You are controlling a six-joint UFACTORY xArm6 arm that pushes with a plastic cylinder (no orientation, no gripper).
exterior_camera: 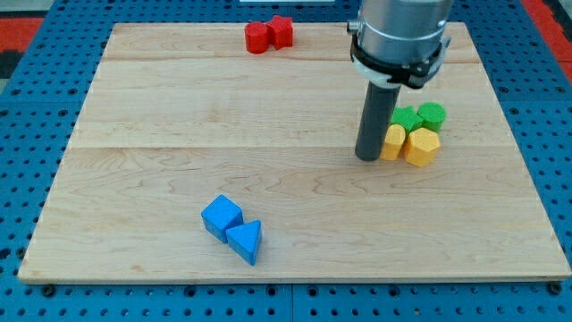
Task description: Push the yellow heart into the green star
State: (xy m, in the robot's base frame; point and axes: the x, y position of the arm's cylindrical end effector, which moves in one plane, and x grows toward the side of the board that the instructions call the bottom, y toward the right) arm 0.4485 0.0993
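My tip [368, 157] rests on the board just left of a yellow block [393, 142], touching or nearly touching it; the rod hides part of that block, so its shape is unclear. A second yellow block [422, 146], roughly hexagonal, lies right beside it. Directly above them sit a green star-like block [407, 119] and a round green block [432, 114]. All of these blocks are bunched together at the view's right.
Two red blocks [269, 35] sit together at the view's top edge of the wooden board [179, 134]. A blue cube [221, 217] and a blue triangle [245, 241] lie together at the bottom, left of centre.
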